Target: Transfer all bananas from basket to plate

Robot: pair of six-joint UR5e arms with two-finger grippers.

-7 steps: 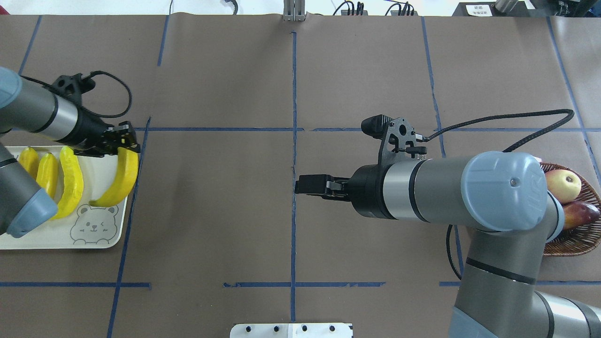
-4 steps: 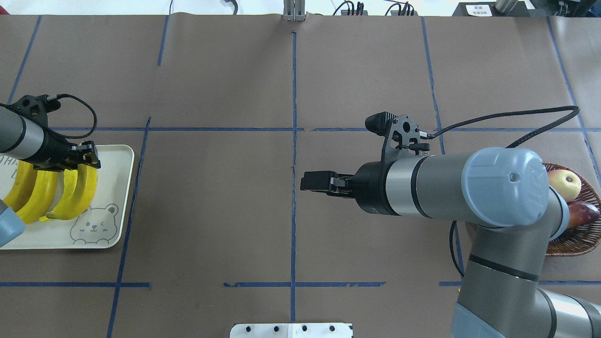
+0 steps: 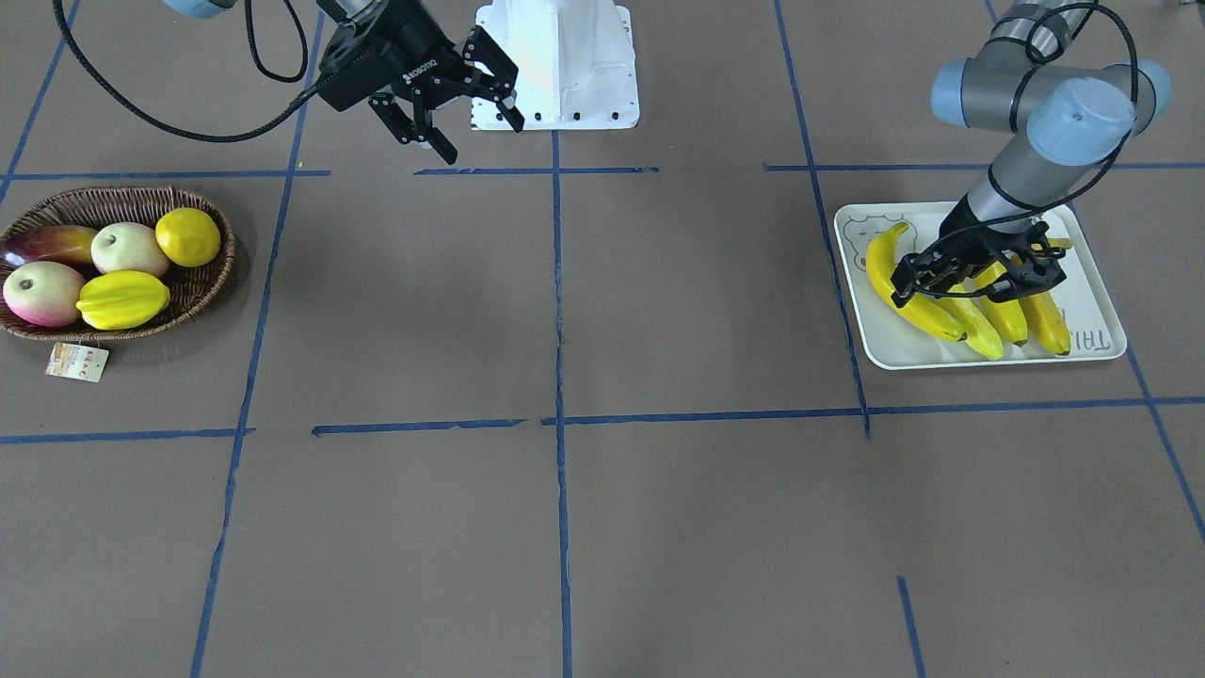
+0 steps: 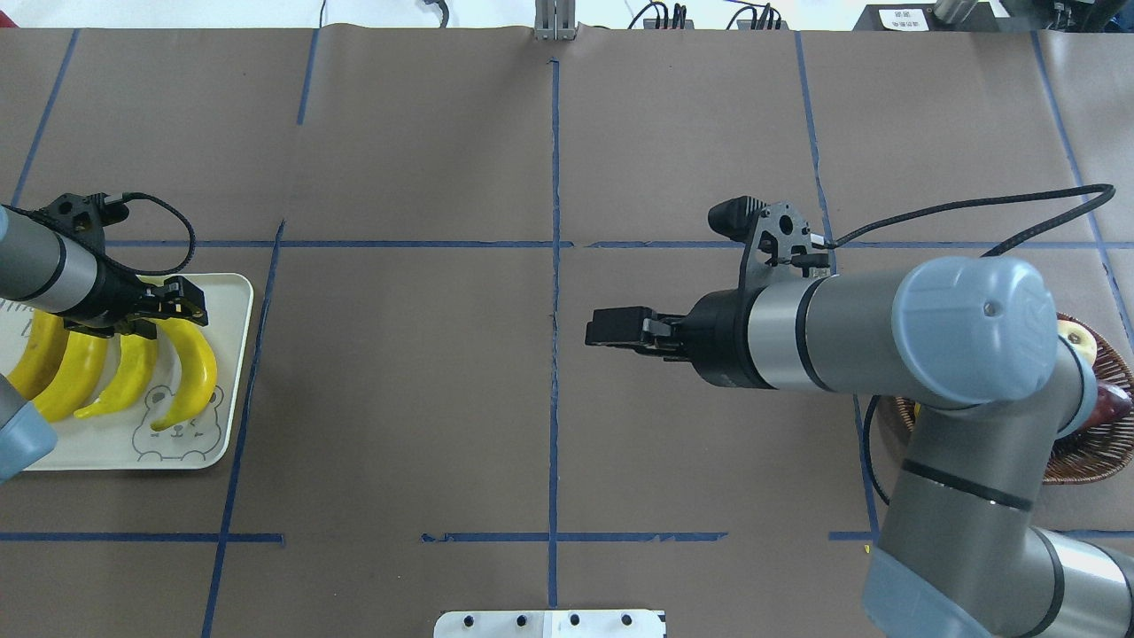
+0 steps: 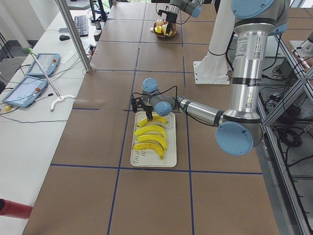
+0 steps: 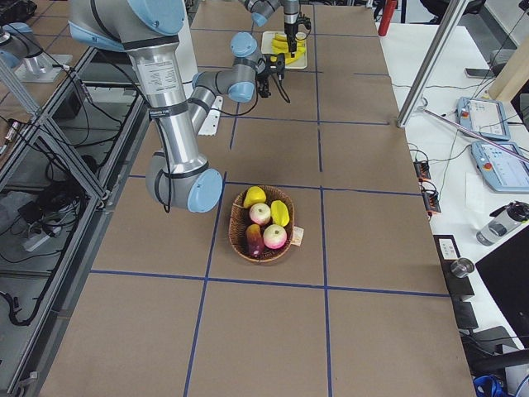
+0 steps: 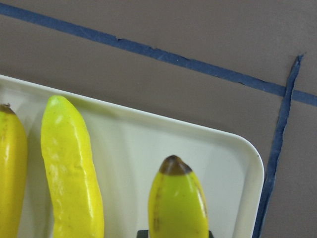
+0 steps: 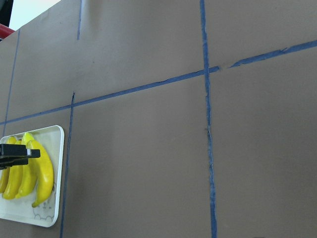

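1. And there they are: four long curved yellow bananas lying side by side on the flat white rounded-rectangle plate, at the robot's left end of the table.
2. The left wrist view has the close-up. One of the bananas is pale greenish-yellow and glossy. Next to it is the brown-tipped banana, deeper yellow with dark flecks down its side.
3. From overhead, the brown-tipped banana lies nearest the grey bear face print, its upper end under the left gripper.
4. The overhead view gives only a black block over the fruit. The wrist view shows dark finger edges at both sides of the brown-tipped banana, and the left gripper is opening around it.
5. The right gripper is edge-on from overhead and unreadable there. The front-facing camera shows its two fingers spread wide, holding nothing, raised over the middle of the table.
6. The shallow oval brown wicker basket sits at the table's far right end.
   - Overhead, the right arm covers most of it.
   - The front view shows it all: a round yellow lemon, a ribbed yellow starfruit, two rosy-green apples and a dark red oval fruit.
   - A small paper tag lies just beside the rim.
7. Under everything is the brown paper-covered table, crossed with blue tape lines.
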